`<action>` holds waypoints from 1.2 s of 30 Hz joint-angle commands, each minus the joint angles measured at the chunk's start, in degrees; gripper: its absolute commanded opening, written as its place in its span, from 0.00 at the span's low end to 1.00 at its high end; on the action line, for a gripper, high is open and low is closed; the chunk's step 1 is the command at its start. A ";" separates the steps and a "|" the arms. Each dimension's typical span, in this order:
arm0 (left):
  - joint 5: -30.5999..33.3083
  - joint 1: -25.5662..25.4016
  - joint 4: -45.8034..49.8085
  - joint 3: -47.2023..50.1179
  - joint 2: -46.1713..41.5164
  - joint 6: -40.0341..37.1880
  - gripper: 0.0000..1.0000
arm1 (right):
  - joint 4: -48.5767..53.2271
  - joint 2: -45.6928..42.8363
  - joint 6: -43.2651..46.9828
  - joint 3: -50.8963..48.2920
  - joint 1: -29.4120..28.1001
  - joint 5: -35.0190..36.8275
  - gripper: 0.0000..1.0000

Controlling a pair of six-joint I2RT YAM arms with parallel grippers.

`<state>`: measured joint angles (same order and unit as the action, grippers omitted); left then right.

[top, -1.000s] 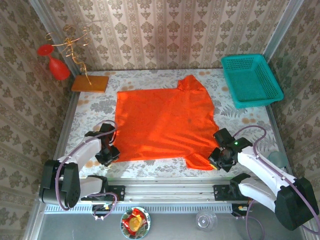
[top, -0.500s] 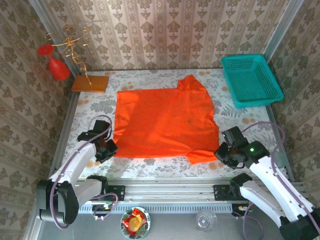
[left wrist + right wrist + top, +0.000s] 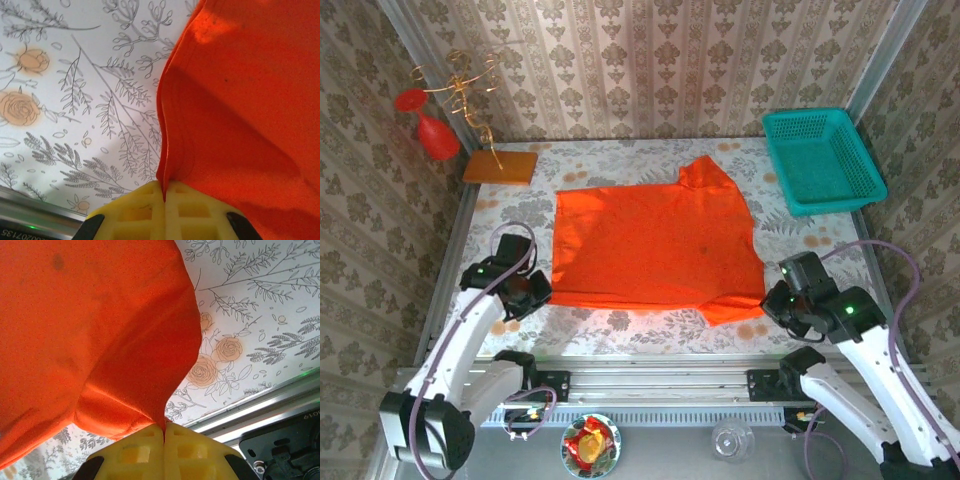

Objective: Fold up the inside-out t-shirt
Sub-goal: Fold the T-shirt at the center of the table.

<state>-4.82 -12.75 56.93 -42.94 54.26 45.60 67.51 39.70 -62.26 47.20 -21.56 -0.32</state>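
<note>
Orange-red t-shirt (image 3: 655, 245) near teal basket (image 3: 820, 158)

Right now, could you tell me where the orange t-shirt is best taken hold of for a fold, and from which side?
I'd grip the t-shirt at the two ends of its near edge, coming in from the near side. It lies flat and spread, so only thin edges offer a pinch; the left gripper and right gripper are shut on cloth at those ends.
</note>
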 commanded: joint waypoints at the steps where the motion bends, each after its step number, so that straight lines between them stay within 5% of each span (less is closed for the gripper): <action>1: -1.04 0.42 -3.65 -3.17 4.69 -5.08 0.00 | -6.85 5.71 4.65 1.39 1.00 2.12 0.00; 16: 1.52 4.78 -12.59 -12.05 26.60 -17.58 0.00 | -27.10 34.35 21.83 10.36 11.20 -3.42 0.00; 24: 2.64 5.19 -15.85 -13.97 33.34 -19.05 0.00 | -27.09 49.22 26.82 19.05 13.12 -5.13 0.00; 36: 4.73 5.90 -17.35 -15.81 38.63 -19.53 0.03 | -25.84 54.03 30.00 24.64 14.18 -6.36 0.00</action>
<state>-1.63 -7.40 39.90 -57.17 92.14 27.29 40.53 93.47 -34.28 69.41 -7.64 -5.23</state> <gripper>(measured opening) 0.049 0.049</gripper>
